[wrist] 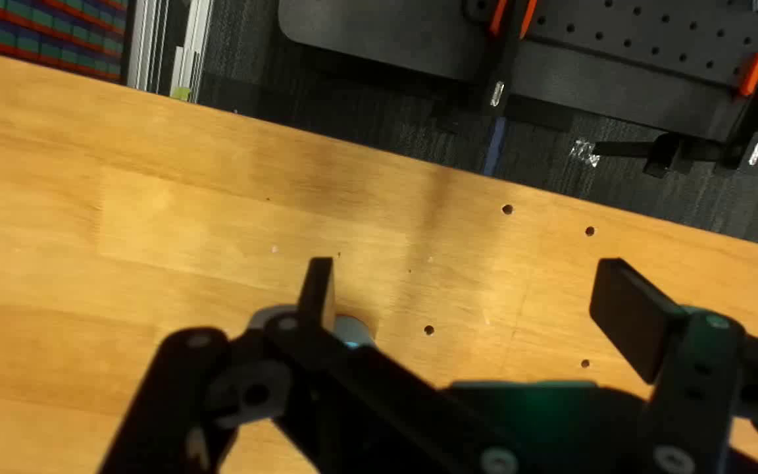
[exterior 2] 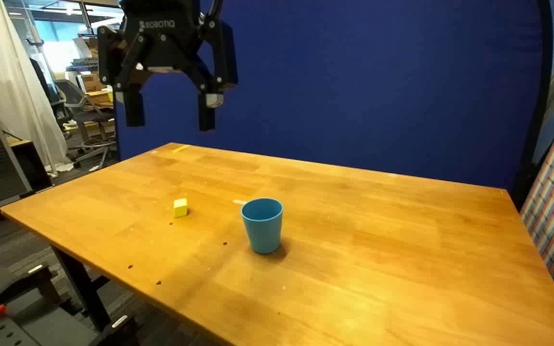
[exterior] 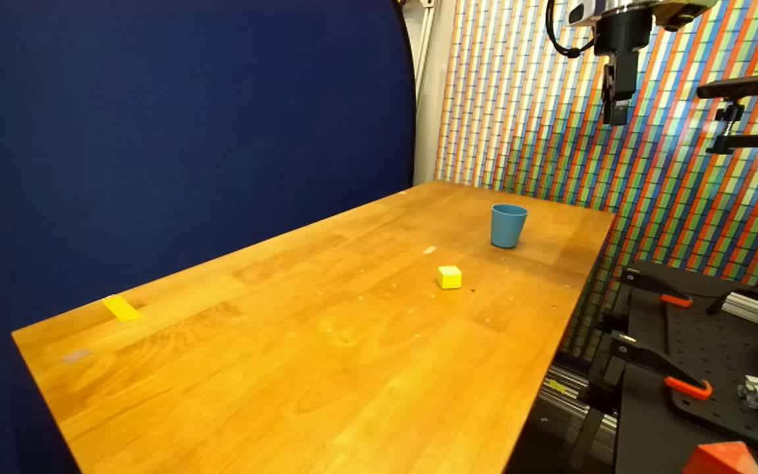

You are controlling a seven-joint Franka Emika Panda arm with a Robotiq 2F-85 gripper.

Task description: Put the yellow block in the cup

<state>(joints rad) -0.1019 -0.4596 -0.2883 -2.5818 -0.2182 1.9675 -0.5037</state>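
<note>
In an exterior view, the brand name "ROBOTIQ" [exterior 2: 160,24] reads in pale grey capitals across the black housing [exterior 2: 173,43] of the end effector [exterior 2: 170,128], toward eleven o'clock; a small pale logo mark [exterior 2: 141,26] sits just beside the lettering, at its nine o'clock.

One black gripper [exterior 2: 170,127], lettered ROBOTIQ, is being held aloft in an exterior view, its fingers [exterior 2: 135,110] being set well apart. One wooden table [exterior 2: 378,269] is being backed by a dark blue screen [exterior 2: 378,86]. One blue cup [exterior 2: 264,235], tapered, is being supported upright on the table. One yellow block [exterior 2: 180,208] is being supported there, apart from the cup, towards the view's left. One yellow tape strip [exterior 2: 181,148] is being borne near the table's far corner. One white curtain [exterior 2: 12,96] is being shown at far left.
</note>
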